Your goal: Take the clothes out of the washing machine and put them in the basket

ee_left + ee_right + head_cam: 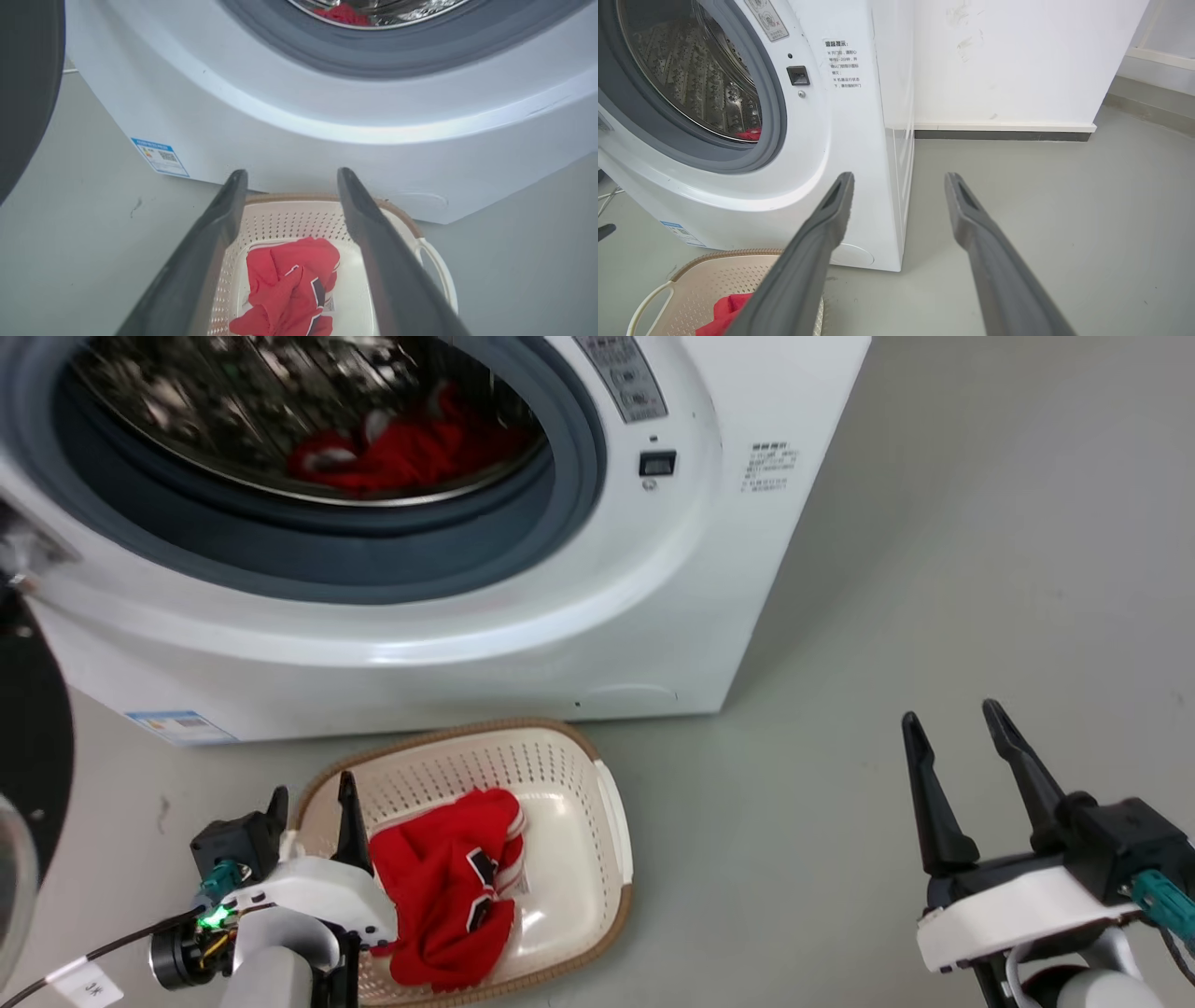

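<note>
Head view. Across the top, the washing machine (523, 644), white, with its grey door ring (373, 551) bare and the steel drum (233, 392) open to sight. Low inside the drum, a heap of red clothes (401, 453). On the grey floor (934, 569) just in front of the washing machine, below its opening, the basket (485, 765): cream, brown-rimmed, holding a crumpled red jersey (439, 896) with white striped trim. On the near side of the basket from the washing machine, toward its left end, the left claw (313, 786), pointing at the machine, spread wide and gripping nothing. Well off to the right of the washing machine's front corner, over bare floor, the right claw (952, 714), spread wide and empty.

Left wrist view. Looks along two dark fingers toward the washing machine's lower front panel. Fingers spread, nothing pinched between them. Below the gap, the red jersey lying loose in the basket, seemingly clear of both fingers. On the washing machine's lower left corner, a blue-edged sticker (160, 157); to the left of the machine, the dark curve of the door (28, 93).

Right wrist view. Fingers wide apart, with the washing machine's right front corner and floor between them. Left of them, a sliver of red in the drum. In front of the machine, part of the basket's rim and a scrap of red. Behind the machine, a white wall (1017, 60).
</note>
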Motion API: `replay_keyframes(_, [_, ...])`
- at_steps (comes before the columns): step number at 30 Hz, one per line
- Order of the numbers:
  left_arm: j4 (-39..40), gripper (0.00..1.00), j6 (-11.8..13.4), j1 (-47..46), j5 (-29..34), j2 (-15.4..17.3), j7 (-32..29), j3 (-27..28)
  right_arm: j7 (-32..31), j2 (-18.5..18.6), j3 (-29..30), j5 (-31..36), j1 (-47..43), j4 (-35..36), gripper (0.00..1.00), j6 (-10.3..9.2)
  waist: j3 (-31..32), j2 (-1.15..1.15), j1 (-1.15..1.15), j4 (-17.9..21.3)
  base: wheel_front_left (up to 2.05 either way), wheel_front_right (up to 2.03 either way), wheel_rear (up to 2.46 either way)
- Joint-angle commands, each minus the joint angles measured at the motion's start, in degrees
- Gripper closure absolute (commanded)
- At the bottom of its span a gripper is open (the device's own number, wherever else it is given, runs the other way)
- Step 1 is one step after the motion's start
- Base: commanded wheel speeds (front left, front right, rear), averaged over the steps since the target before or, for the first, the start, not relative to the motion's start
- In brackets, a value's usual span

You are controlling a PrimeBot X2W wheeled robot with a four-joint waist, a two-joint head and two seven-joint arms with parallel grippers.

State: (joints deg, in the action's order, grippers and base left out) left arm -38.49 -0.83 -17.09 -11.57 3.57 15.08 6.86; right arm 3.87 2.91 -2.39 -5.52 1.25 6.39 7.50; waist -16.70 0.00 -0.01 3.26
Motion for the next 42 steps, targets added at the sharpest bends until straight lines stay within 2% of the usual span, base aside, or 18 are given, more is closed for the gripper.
replay_keyframes(1, [2.28,0.00,0.03,1.68,0.54,-0.17,0.14,0.00,-0.33,-0.06,0.36,0.16,-1.11,0.31,0.00,-0.02,3.50,0.00,0.01,-1.59,0.00,0.00,0.00])
replay_keyframes(12, [25.58,0.00,0.70,9.92,4.14,-0.66,0.14,-5.01,-2.46,-0.05,2.65,0.96,-4.43,3.33,0.00,-0.02,8.81,0.00,0.01,-3.60,0.00,0.00,0.00])
replay_keyframes(19, [31.21,0.00,1.73,10.65,4.98,-0.69,0.14,-9.14,-3.05,-0.05,3.73,0.34,-5.34,4.82,0.00,-0.02,8.76,0.00,0.01,-4.45,0.00,0.00,0.00])
replay_keyframes(25, [28.43,0.00,1.57,5.03,5.64,-0.57,-0.13,-10.83,-2.89,-0.06,4.34,-0.42,-4.96,6.28,0.00,-0.02,6.46,0.00,0.01,-4.19,0.00,0.00,0.00])
replay_keyframes(33, [20.21,0.00,-0.22,-7.41,4.76,0.15,-2.16,-11.50,-3.02,-0.05,3.92,-0.82,-3.97,8.27,0.00,-0.02,1.64,0.00,0.01,-3.53,0.00,0.00,0.00])
replay_keyframes(42, [7.89,0.00,-1.18,-21.84,3.75,4.06,-5.29,-9.80,-2.31,-0.06,2.11,-1.23,-1.01,9.39,0.00,-0.02,-6.70,0.00,0.01,-0.44,0.00,0.00,0.00])
